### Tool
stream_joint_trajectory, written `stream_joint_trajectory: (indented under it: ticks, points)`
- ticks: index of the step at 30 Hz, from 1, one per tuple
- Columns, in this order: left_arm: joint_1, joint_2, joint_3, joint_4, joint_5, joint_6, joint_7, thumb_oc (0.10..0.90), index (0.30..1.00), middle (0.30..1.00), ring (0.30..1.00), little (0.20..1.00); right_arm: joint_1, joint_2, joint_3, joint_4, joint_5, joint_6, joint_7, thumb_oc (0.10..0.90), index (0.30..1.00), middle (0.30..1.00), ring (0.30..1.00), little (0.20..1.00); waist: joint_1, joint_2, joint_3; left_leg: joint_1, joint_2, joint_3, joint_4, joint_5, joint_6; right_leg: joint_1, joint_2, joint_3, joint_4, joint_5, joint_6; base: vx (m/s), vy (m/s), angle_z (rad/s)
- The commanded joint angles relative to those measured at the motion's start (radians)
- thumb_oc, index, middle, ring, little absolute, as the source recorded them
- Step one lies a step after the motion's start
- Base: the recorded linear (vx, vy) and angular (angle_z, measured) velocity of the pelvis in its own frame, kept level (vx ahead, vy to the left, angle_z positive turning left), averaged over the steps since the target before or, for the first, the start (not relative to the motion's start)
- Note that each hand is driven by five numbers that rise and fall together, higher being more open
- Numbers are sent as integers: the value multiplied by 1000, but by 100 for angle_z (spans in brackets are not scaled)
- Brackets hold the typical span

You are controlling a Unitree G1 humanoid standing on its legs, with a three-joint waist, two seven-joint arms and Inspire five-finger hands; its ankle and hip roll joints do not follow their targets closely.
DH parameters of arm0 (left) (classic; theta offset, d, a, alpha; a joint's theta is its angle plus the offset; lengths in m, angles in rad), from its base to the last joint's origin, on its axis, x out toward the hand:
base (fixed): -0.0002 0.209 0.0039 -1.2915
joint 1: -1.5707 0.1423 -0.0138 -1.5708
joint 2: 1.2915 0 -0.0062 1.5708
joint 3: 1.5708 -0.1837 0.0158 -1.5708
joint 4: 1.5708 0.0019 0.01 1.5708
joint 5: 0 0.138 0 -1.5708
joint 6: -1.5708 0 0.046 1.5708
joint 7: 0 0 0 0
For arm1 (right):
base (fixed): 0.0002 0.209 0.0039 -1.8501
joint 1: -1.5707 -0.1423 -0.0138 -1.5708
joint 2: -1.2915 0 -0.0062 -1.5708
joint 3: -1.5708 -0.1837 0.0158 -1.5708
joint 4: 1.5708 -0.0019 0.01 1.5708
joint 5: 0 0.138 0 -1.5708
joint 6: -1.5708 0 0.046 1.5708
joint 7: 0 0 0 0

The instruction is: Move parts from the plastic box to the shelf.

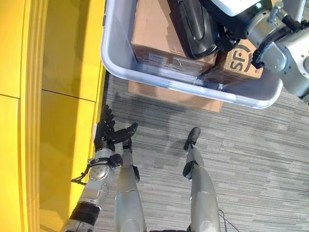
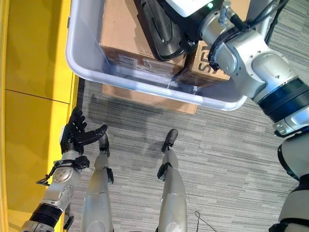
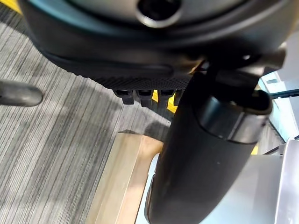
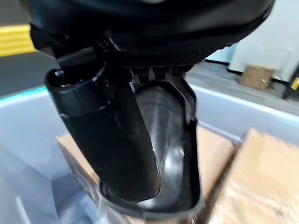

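Observation:
A grey plastic box [image 1: 145,77] stands at the top of the eye views. In it a black moulded part [image 1: 193,29] lies over a cardboard carton [image 1: 154,29]. My right arm reaches into the box from the right. In the right wrist view, my right hand [image 4: 112,140] has its thumb across the hollow face of the black part [image 4: 173,140], with the fingers open. The yellow shelf [image 1: 63,96] runs down the left side. My left hand [image 1: 108,133] hangs low beside the shelf's edge, with fingers straight and nothing in it.
A second carton with print [image 1: 241,60] sits in the box's right end. The box rests on a flat brown base [image 1: 169,94] on grey carpet [image 1: 251,159]. The left wrist view shows that base [image 3: 121,177].

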Motion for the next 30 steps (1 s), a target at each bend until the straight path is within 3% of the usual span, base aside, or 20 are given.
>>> stream_joint_trajectory:
  ticks: [1, 13, 30]
  points:
    - [38, 30, 34, -102, 42, -50, 22, 900, 1000, 1000, 1000, 1000, -89, -57, -90, -36, 35, 4, -78, 900, 1000, 1000, 1000, 1000, -11, 6, -1, 101, 17, 83, -42, -26, 12, 58, -62, 110, 225, -169, 128, 0, 0, 0]
    - [30, 25, 21, -93, 46, -54, 32, 900, 1000, 1000, 1000, 1000, 11, 18, -185, 62, 49, 21, -118, 900, 1000, 1000, 1000, 1000, -3, 24, -1, 81, 14, 80, -38, -24, 15, 40, -64, 110, 237, -175, 125, 0, 0, 0]
    - [6, 18, -10, -83, 43, -60, 57, 900, 1000, 1000, 1000, 1000, 20, 123, -211, 180, 50, 43, -179, 900, 1000, 1000, 1000, 1000, 9, 56, -1, 7, 7, 63, 19, -47, 23, -24, -72, 113, 297, -194, 121, 0, 0, 0]
